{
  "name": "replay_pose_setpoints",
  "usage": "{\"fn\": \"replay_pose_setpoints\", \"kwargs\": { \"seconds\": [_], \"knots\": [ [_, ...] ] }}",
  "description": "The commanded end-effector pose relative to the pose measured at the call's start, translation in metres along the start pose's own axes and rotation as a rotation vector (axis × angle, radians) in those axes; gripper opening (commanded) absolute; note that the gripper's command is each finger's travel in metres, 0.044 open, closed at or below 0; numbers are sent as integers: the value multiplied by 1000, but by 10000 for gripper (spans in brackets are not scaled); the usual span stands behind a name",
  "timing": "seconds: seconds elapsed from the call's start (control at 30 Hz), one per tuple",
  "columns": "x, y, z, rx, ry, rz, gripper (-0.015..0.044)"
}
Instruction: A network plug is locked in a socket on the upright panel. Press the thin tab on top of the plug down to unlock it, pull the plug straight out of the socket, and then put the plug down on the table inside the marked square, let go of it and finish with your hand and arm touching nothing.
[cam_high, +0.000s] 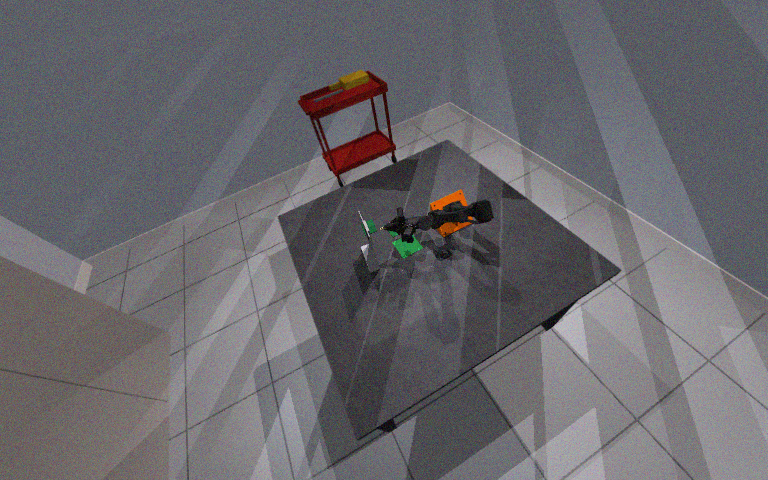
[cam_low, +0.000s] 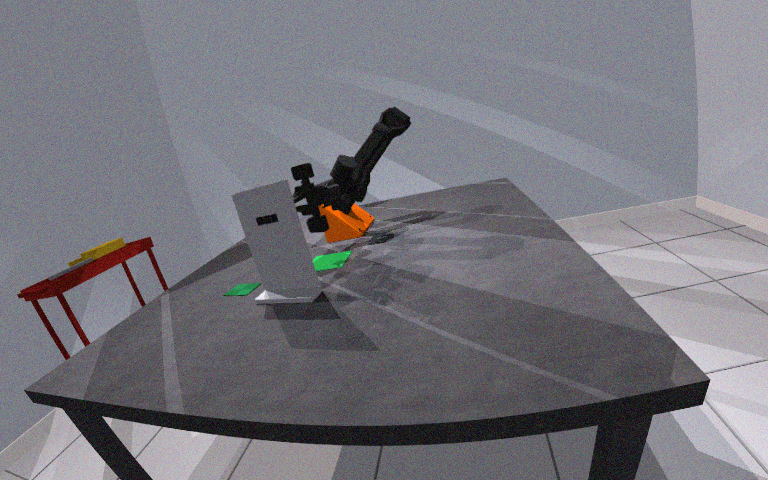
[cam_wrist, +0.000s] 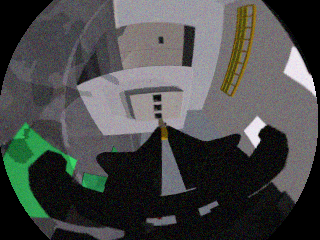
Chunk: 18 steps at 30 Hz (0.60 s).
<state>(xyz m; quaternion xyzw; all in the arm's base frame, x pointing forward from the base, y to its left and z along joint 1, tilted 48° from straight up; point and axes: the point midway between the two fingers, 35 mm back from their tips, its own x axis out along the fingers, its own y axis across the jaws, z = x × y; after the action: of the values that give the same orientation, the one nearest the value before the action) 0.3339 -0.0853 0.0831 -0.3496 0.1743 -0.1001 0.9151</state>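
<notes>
My gripper (cam_high: 384, 228) (cam_low: 296, 198) (cam_wrist: 163, 129) is shut on the plug (cam_wrist: 164, 133), a small yellowish piece at the fingertips. The light upright panel (cam_low: 283, 249) (cam_wrist: 100, 107) stands just ahead of it, with several dark openings facing the wrist camera. The plug appears clear of the socket, with a small gap to the panel; its thin tab is too small to make out. A bright green square (cam_high: 407, 246) (cam_low: 332, 261) (cam_wrist: 25, 175) lies on the table below the hand. A smaller, darker green patch (cam_low: 242, 289) (cam_wrist: 94, 182) lies by the panel. Which is the marked square I cannot tell.
The arm's orange base part (cam_low: 345, 227) is behind the gripper. The panel's white foot (cam_low: 288, 297) rests on the table. A red cart (cam_high: 359, 151) (cam_low: 113, 261) with a yellow thing (cam_high: 355, 79) on top stands beyond the table's edge.
</notes>
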Motion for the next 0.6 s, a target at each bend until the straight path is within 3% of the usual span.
{"fn": "replay_pose_setpoints", "kwargs": {
  "seconds": [0.0, 0.57],
  "knots": [
    [-1, -9, 0, -4, -5, -2, 0],
    [-14, -47, -7, -5, -1, -1, 0]
  ]
}}
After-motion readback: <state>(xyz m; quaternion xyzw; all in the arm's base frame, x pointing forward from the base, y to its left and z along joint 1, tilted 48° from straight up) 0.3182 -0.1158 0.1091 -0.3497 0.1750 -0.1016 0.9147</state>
